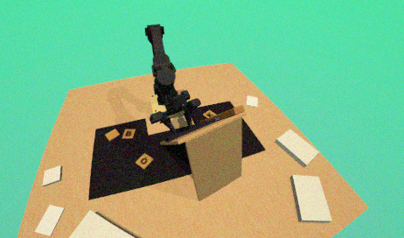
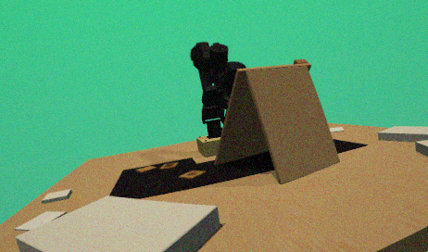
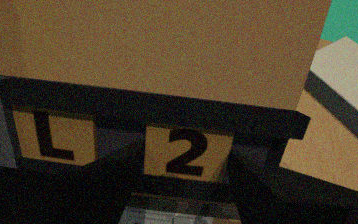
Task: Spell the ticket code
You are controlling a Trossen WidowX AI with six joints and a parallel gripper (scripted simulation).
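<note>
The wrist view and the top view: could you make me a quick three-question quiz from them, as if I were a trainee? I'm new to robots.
1. Which character is on the tile between the gripper's fingers?
A) L
B) 2
C) K

2. True or false: in the wrist view, the L tile is to the right of the 2 tile.

3. Fill in the blank: in the top view, the O tile lies on a mat coloured ____.

Key: 1. B; 2. false; 3. black
</note>
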